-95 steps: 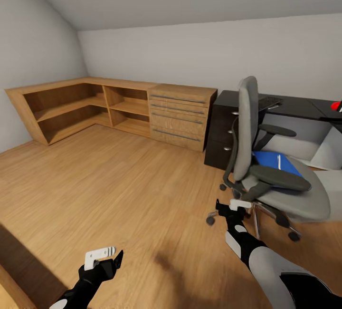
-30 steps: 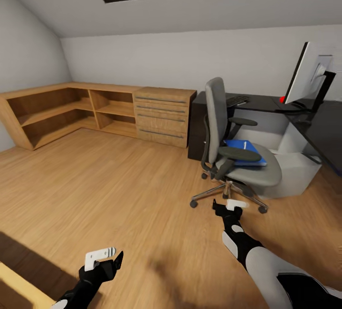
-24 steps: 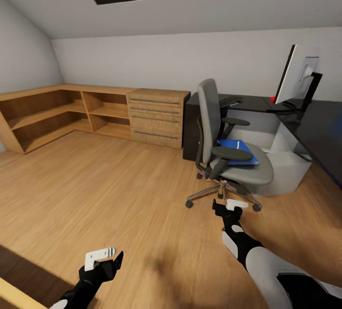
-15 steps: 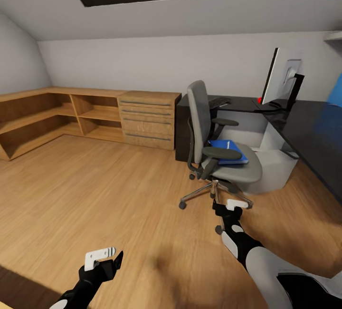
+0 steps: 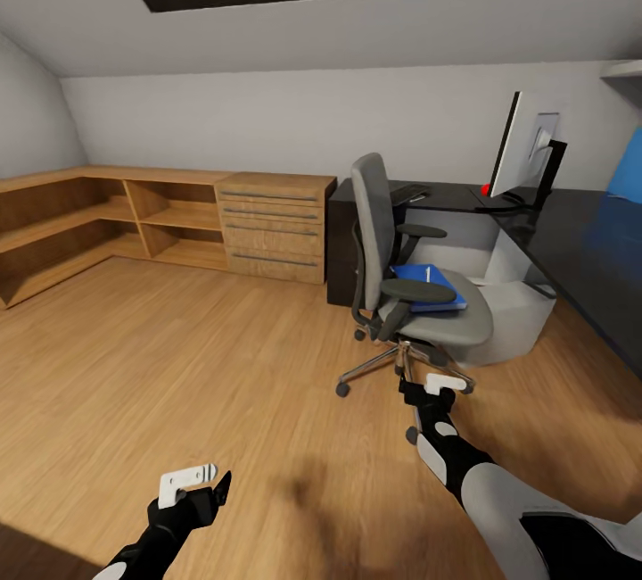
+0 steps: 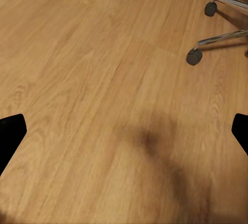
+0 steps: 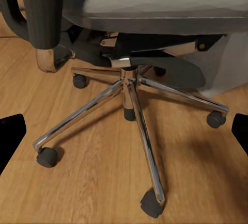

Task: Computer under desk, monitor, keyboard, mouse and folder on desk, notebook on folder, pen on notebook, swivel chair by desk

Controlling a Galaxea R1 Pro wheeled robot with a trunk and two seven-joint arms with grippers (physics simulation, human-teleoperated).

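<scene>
A: What's in the room, biggest first?

B: A wood floor (image 5: 178,357), a long low light-wood shelf unit (image 5: 134,223) with a dresser (image 5: 272,225) along the far wall, and the black desk (image 5: 571,236) at the right. The monitor (image 5: 522,152) stands on the desk, the keyboard (image 5: 408,194) to the left of it.

A: And the chair?

B: The swivel chair (image 5: 410,290) sits out on the floor in front of the desk, between the robot and the pale computer (image 5: 522,317) underneath. The blue folder (image 5: 428,285) lies flat on its seat, something thin and pale resting on top.

A: The grippers?

B: The right gripper (image 5: 432,388) hangs just short of the chair's chrome base (image 7: 129,100), fingers apart and empty. The left gripper (image 5: 192,486) is low over bare floor, also spread wide, touching nothing.
</scene>
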